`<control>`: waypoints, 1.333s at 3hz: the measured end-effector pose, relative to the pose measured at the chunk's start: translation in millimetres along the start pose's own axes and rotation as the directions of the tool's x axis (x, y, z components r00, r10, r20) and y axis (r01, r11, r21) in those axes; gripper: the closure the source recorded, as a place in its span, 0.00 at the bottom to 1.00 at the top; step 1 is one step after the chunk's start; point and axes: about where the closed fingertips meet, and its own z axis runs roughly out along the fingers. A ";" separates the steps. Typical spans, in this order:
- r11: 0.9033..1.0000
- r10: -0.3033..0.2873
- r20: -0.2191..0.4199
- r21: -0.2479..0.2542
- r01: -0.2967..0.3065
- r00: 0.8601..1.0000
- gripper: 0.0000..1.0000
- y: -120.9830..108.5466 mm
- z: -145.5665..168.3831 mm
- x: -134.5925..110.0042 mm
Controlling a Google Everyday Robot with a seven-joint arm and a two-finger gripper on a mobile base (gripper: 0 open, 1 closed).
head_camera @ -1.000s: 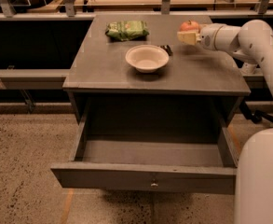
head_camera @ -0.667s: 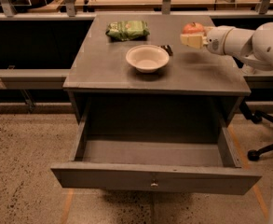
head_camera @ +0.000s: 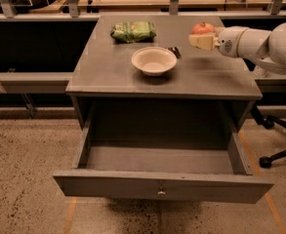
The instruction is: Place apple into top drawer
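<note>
floor (head_camera: 25, 169): speckled brown-grey, with thin orange lines running out from under the drawer front.
cabinet (head_camera: 108, 67): grey, flat top, seen from the front and above; bowl, bag and a small dark thing sit on it.
top drawer (head_camera: 108, 188): pulled far out toward the camera, wide and shallow; its grey inner bottom shows and the flat front panel is nearest the camera.
arm (head_camera: 259, 43): white, comes in from the right edge and reaches left over the right rear part of the cabinet top.
chair base (head_camera: 274, 155): black legs with castors on the floor, right of the cabinet.
bowl (head_camera: 138, 62): cream, round, upright, about mid-top, left of the gripper and apart from it.
bag (head_camera: 132, 31): green packet lying flat at the back of the top, behind the bowl.
gripper (head_camera: 197, 37): pale fingers pointing left, held above the cabinet top, right of the bowl; jaws clamped on the apple.
apple (head_camera: 202, 29): red with yellowish patches, held in the gripper up off the surface, over the right rear of the top; not in the drawer, well apart from it.
dark thing (head_camera: 174, 51): small, just beside the bowl's right rear rim; cannot tell what it is.
knob (head_camera: 161, 193): small round metal, centre of the drawer front.
</note>
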 end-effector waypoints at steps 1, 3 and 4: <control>0.996 0.045 0.023 -0.073 -0.043 0.999 1.00 35.9 -27.5 -10.9; 0.967 0.105 -0.016 -0.234 -0.106 0.994 1.00 143.7 -73.3 17.8; 0.967 0.104 -0.014 -0.233 -0.104 0.995 1.00 143.1 -72.8 16.5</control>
